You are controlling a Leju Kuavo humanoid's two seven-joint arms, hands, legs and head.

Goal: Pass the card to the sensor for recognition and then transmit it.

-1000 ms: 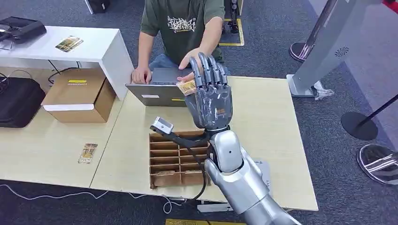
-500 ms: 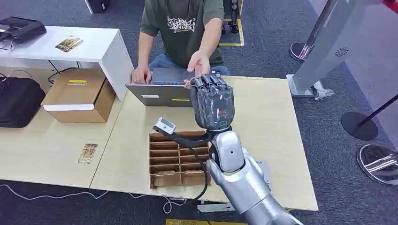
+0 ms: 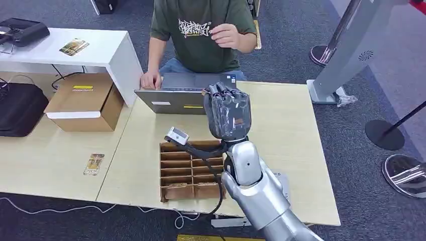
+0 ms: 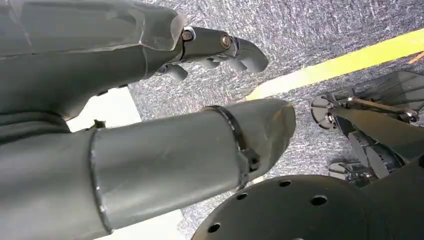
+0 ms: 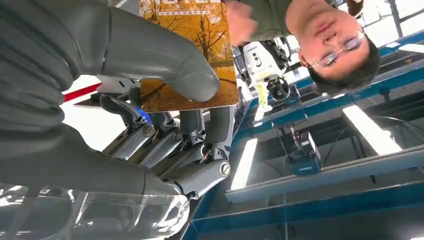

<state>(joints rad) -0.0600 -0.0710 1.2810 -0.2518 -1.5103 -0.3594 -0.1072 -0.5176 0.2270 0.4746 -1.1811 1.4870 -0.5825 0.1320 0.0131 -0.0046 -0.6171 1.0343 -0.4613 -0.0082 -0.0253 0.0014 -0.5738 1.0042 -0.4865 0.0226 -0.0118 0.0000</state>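
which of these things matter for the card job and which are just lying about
Job:
- card, pinched under the thumb of the right hand
- camera on the right wrist
- person across the table

Lying about:
- laptop
- cardboard box
- loose card on the table
- card on the white shelf

Right hand [image 3: 228, 113] raised above tabletop [image 3: 286, 135], fingers curled in, back of hand toward camera. Just beyond fingertips: grey laptop [image 3: 176, 95], person's hand [image 3: 149, 80] resting on its far corner. Person's other hand [image 3: 225, 36] lifted to chest, well beyond robot hand. Below wrist: cardboard divider tray [image 3: 187, 173] (small wrist camera over its far-left corner). Far left of hand: loose card [image 3: 94, 164], cardboard box [image 3: 85, 102].
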